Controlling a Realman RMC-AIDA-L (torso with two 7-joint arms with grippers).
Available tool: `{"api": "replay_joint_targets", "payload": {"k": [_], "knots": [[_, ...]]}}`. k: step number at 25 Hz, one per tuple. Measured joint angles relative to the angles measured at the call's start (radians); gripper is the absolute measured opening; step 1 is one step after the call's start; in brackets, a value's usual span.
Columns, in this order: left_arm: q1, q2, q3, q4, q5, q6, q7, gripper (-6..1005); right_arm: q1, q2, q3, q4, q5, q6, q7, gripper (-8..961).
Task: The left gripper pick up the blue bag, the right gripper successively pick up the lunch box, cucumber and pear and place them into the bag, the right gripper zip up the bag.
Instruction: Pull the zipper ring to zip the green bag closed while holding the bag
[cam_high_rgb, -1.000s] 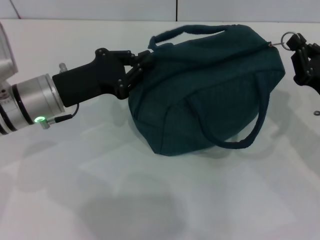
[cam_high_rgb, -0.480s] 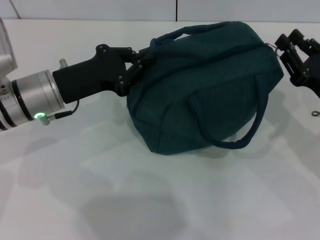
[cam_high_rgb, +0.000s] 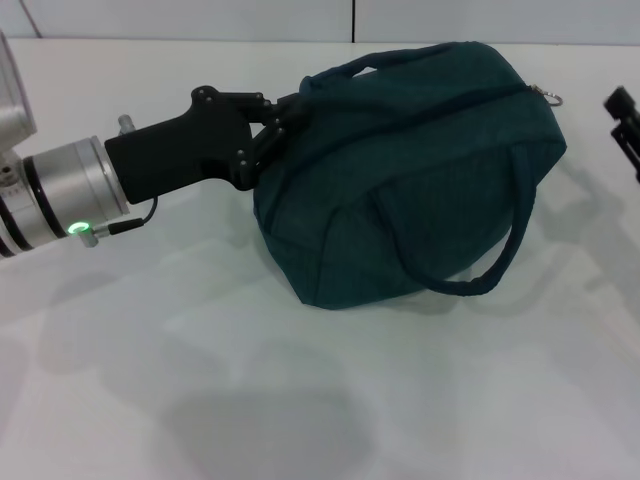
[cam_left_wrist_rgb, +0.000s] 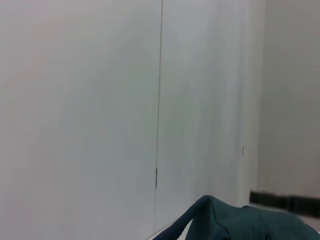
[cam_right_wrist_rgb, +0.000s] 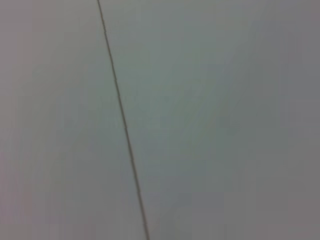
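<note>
The large dark teal-blue fabric bag (cam_high_rgb: 410, 170) sits on the white counter (cam_high_rgb: 300, 400), bulging and closed along its top, with one rope-like handle (cam_high_rgb: 490, 260) hanging down its near side in a loop and the other handle (cam_high_rgb: 345, 72) arching over its top far edge. A small metal zipper pull ring (cam_high_rgb: 549, 96) sticks out at the bag's upper right corner.

The left pincer (cam_high_rgb: 285, 115), a black two-finger claw on a silver cylindrical wrist with a green light (cam_high_rgb: 75, 230), reaches in from the robot's left and is clamped on the fabric at the bag's left end, beside the base of the far handle.

The right pincer (cam_high_rgb: 625, 125) shows only as a black sliver at the right edge of the head view, apart from the bag and the zipper ring; whether its fingers are apart or together cannot be told.

In the left wrist view, a corner of the teal bag (cam_left_wrist_rgb: 235, 222) shows against a pale wall (cam_left_wrist_rgb: 100, 100).
</note>
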Motion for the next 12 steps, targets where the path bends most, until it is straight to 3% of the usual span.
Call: {"api": "replay_joint_targets", "payload": {"k": [4, 12], "knots": [[-0.010, -0.002, 0.000, 0.000, 0.001, -0.001, 0.011, 60, 0.035, -0.004, -0.005, 0.071, -0.003, 0.082, -0.008, 538], [-0.024, -0.005, 0.000, 0.005, 0.012, -0.001, 0.013, 58, 0.085, 0.003, -0.011, 0.034, -0.087, 0.164, -0.038, 523]]}}
